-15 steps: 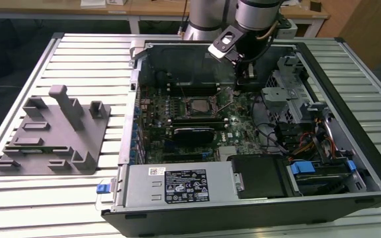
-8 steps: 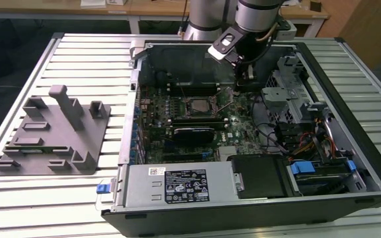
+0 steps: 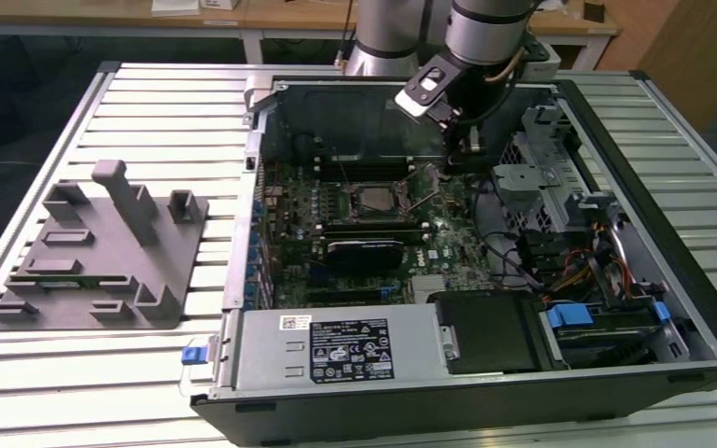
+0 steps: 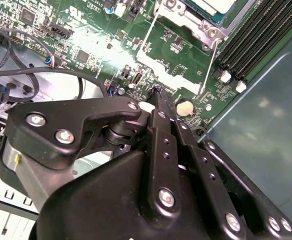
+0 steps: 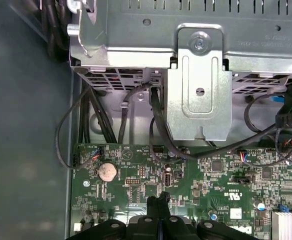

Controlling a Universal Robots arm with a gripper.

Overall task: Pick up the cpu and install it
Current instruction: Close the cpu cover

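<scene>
Closed gripper point(image 4: 156, 94) over motherboard point(image 4: 161, 40), cpu point(image 4: 213, 3) flat in socket point(image 4: 182, 19), silver top up.

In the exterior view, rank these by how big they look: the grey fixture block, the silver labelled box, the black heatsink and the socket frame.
1. Grey fixture block, largest.
2. Silver labelled box.
3. Black heatsink and socket frame look about alike, so I won't rank those two.

You see a green motherboard point(image 5: 221, 200), black gripper point(image 4: 156, 94), silvery-grey cpu point(image 4: 212, 4), silver coin cell point(image 5: 107, 172) and blue clip point(image 3: 570, 315).
</scene>
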